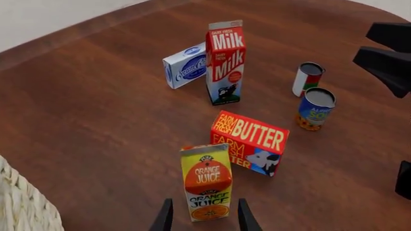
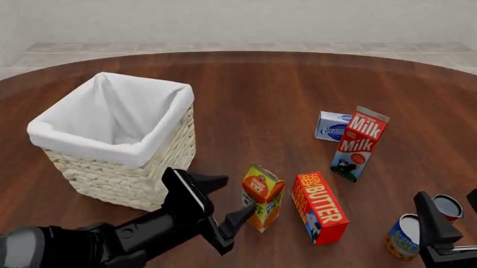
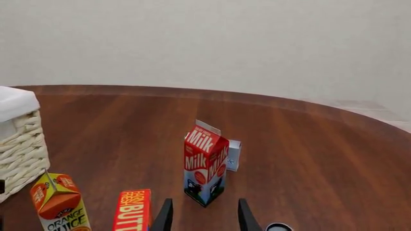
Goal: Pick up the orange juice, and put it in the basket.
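Left gripper [image 2: 225, 202] nearest the front camera, low on the near left of the table [image 2: 253, 89]. Jaws spread wide, nothing held. One finger tip is close to the juice's [image 2: 262, 196] near face, the other points rightward too. In the left wrist view both fingertips [image 1: 165, 217] flank the carton's base, apart from it; contact not evident.

Juice: upright on the table, right of the basket and near it, butter [image 2: 320, 207] just beside on the right, not touching as far as I can tell. Milk [image 2: 358, 143] and a small blue-white box [image 2: 332, 126] sit farther back; two cans [image 2: 406, 237] near right.

Handling, judged: small cardboard carton, probably light, walls stiff enough but will dent under a hard squeeze; printed faces likely smooth, so some slip risk. The gable top is a poor hold. Best grip is across two opposite flat sides at mid-body or below, the jaw span centred so that the carton doesn't tip toward the butter.

Left arm pose: reaching forward and rightward, low, wrist angled down at the carton. Right gripper [image 3: 202, 211] well back, aimed toward the milk, jaws parted, empty.
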`<state>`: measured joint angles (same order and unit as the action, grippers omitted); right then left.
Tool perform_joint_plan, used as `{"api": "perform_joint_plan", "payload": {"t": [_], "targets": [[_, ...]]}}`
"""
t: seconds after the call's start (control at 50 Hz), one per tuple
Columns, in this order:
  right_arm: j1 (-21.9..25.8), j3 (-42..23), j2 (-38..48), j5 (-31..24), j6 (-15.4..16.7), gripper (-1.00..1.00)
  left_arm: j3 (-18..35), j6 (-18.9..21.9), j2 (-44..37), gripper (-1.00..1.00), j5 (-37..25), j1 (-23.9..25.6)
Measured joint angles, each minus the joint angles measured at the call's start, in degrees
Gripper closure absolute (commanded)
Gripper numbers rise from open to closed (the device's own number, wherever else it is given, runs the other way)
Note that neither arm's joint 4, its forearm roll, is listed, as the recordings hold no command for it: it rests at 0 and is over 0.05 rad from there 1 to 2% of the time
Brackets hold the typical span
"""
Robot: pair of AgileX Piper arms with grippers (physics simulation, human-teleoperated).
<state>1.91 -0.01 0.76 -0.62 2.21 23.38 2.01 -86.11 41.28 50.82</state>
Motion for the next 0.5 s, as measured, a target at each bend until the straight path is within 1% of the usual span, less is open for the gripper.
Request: {"api": "perform_joint_plan", "payload": {"t": [0.5], "targets": [[0.3, 0.0, 0.6, 0.3, 0.0, -1.0, 1.5, 0.3, -4.9, -1.0, 2.4, 0.4]]}}
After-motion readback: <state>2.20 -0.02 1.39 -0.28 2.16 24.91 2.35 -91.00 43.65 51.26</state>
